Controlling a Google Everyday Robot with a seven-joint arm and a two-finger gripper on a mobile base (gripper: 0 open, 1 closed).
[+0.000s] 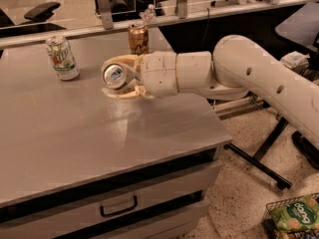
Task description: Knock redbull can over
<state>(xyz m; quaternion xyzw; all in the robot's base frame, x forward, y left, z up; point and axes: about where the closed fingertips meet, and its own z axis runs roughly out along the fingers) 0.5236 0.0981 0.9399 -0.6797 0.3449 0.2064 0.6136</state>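
Observation:
The redbull can (115, 76) is tipped far over, its silver top facing the camera, just above the grey table (75, 133). It sits between the tan fingers of my gripper (121, 77), which reaches in from the right and is shut on it. Most of the can's blue-and-silver body is hidden by the fingers and the white wrist.
A green-and-white soda can (62, 58) stands upright at the back left of the table. A golden-brown can (138, 39) stands upright at the back edge, just behind my gripper. A drawer handle (118, 206) shows below the table front. A basket with a green packet (294, 215) sits on the floor at right.

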